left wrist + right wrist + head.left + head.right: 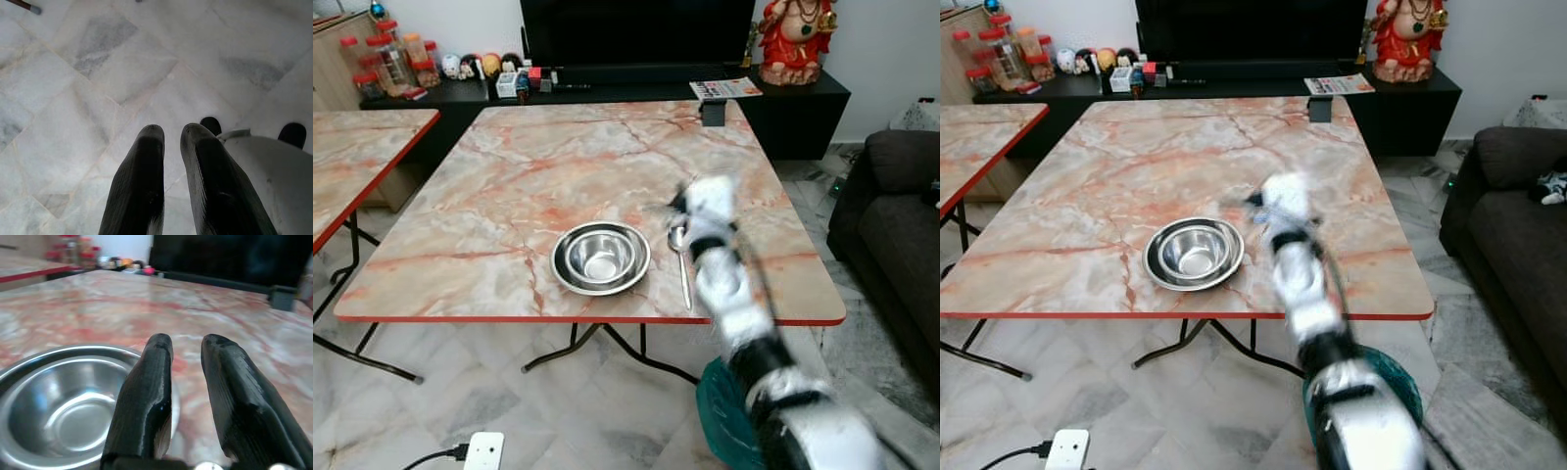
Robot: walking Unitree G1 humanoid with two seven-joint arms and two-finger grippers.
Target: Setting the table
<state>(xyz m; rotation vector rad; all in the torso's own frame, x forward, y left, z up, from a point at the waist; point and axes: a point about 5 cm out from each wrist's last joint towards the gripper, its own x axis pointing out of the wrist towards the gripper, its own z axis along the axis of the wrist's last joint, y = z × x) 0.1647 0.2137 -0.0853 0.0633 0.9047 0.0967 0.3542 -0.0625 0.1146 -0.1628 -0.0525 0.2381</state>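
Left eye view: a steel bowl (pixel 601 258), empty and shiny, sits near the marble surface's (pixel 509 186) front edge; a spoon (pixel 680 257) lies just beside it.

Left wrist view: the left gripper (pixel 171 134), empty and narrowly parted, hangs over the tiled floor (pixel 98 73).

Right wrist view: the right gripper (pixel 186 347), narrowly parted and empty, hovers beside the bowl.

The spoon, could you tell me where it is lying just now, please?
In the left eye view the spoon lies on the marble table near its front edge, just right of the steel bowl, partly behind the right gripper.
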